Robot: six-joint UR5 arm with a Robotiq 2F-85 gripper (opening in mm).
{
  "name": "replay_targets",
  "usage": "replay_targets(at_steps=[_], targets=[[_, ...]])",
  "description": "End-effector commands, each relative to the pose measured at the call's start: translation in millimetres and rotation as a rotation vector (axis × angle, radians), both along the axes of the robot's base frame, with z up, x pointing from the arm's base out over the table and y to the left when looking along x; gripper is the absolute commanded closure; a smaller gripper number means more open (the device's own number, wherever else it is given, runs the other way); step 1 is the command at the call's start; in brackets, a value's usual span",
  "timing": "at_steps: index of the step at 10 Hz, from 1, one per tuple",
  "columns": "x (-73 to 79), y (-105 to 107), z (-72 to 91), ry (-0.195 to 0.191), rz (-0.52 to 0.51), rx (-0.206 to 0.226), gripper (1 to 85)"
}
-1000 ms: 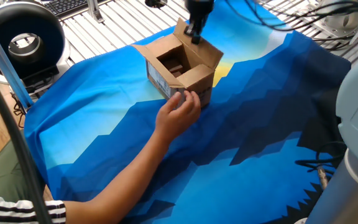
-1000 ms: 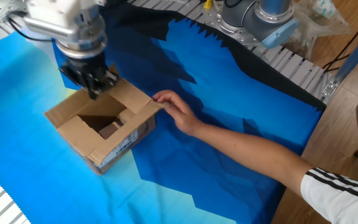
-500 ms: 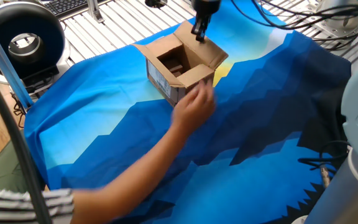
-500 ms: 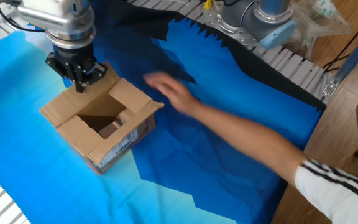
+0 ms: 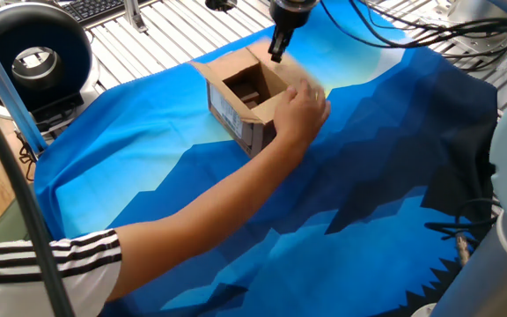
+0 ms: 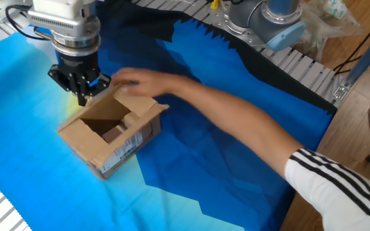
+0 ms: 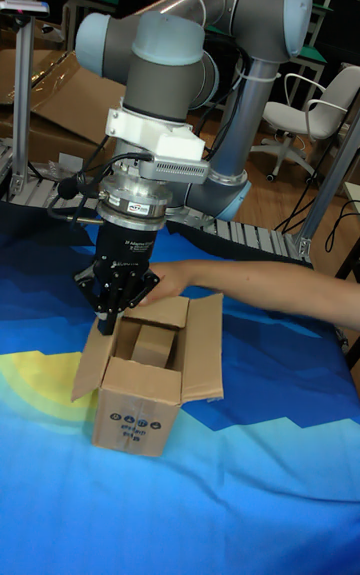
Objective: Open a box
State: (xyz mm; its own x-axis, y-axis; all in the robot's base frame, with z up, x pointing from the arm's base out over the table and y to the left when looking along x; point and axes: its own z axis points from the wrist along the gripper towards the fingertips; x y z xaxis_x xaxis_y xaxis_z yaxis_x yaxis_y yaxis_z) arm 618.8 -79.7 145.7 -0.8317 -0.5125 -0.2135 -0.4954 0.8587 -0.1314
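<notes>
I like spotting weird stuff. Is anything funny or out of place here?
Yes: a person's hand reaches over the box, right beside the robot's tool. A hand so close to a working tool looks odd. The box itself seems undamaged, flaps open, and nothing is spilled.

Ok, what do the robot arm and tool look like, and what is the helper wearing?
The UR5 arm has grey tubular links with pale blue joint caps. A white block and a round silver-and-black unit sit above the black three-finger tool, with black cables at the wrist. The helper's sleeve is white with black stripes.
</notes>
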Motion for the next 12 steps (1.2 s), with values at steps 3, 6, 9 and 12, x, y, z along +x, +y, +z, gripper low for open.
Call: replay_targets(at_steps=[3,6,9,12], targets=[[-15.0,-0.2,15.4,0.078,-0.039,-0.003,84.3],[-21.1,22.7,14.5,0.129,-0.103,0.047,84.3],[-25.1,59.5,7.8,0.164,-0.171,0.136,84.3],[-26.6,77.4,-6.1,0.162,-0.194,0.163,84.3]])
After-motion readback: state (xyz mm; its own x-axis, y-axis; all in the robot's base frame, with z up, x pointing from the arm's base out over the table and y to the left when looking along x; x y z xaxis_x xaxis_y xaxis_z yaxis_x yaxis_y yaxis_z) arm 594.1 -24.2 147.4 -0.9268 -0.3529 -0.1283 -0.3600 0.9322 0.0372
